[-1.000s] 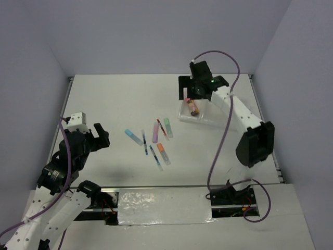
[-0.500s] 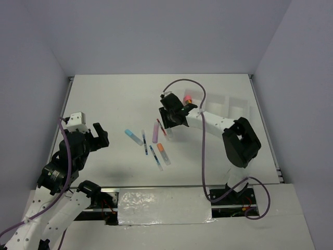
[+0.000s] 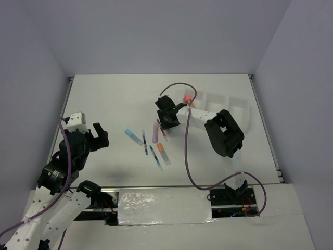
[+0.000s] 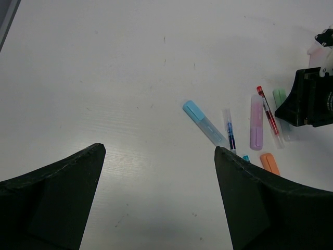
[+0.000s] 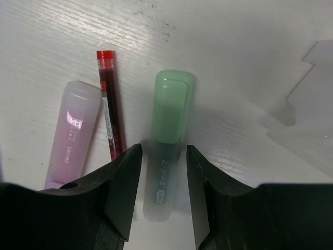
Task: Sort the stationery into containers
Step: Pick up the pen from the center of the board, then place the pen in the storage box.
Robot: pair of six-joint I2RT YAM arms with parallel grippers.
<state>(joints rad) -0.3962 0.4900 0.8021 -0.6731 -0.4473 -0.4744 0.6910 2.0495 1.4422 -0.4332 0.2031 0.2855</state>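
My right gripper point(image 5: 164, 148) is down at the table with its jaws drawn in close on either side of the green highlighter point(image 5: 171, 104), which lies flat. Just left of it lie the red pen point(image 5: 112, 104) and the purple highlighter point(image 5: 75, 130). From above, the right gripper point(image 3: 167, 122) covers the green one. The blue highlighter point(image 3: 132, 135), a blue pen point(image 3: 144, 141) and the orange highlighter point(image 3: 162, 150) lie nearer the middle. The clear tray point(image 3: 237, 101) stands to the right, with the pink-capped cylinder point(image 3: 187, 98) at its left end. My left gripper point(image 4: 158, 151) hangs open over bare table.
The right arm's elbow point(image 3: 223, 133) is folded over the table in front of the tray. A purple cable point(image 3: 187, 156) loops from the wrist down to the base. Grey walls close in the table at the back and both sides.
My right arm swung left from the tray to the green highlighter and drew its jaws in around it. The left arm has not moved.
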